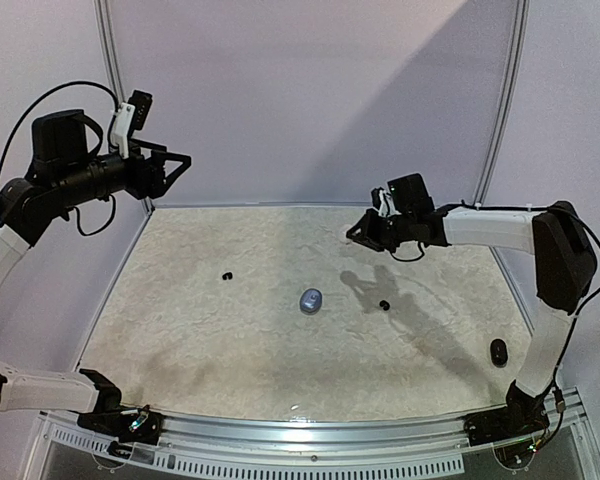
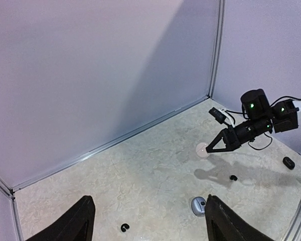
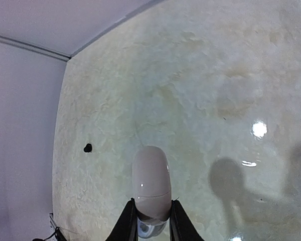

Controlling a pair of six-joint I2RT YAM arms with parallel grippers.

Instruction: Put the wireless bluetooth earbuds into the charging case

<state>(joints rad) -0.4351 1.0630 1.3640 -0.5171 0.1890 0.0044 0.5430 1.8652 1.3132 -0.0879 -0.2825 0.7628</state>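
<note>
With the right end effector (image 3: 151, 211) pinching the white charging case (image 3: 150, 175) by its lower end above the tabletop (image 1: 230, 350), set it down on the table and let go, keeping the wide-spread, empty left end effector (image 2: 148, 208) raised at upper left (one black earbud (image 1: 226, 274) lies left of centre, a second black earbud (image 1: 384, 304) lies right of centre).

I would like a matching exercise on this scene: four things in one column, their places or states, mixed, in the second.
1 white case
2 grey case
3 black case
4 left tool

A open and empty, above the table
B middle of the table
C held by the right tool
D on the table, near its right edge

Pairs: 1-C, 2-B, 3-D, 4-A
</note>
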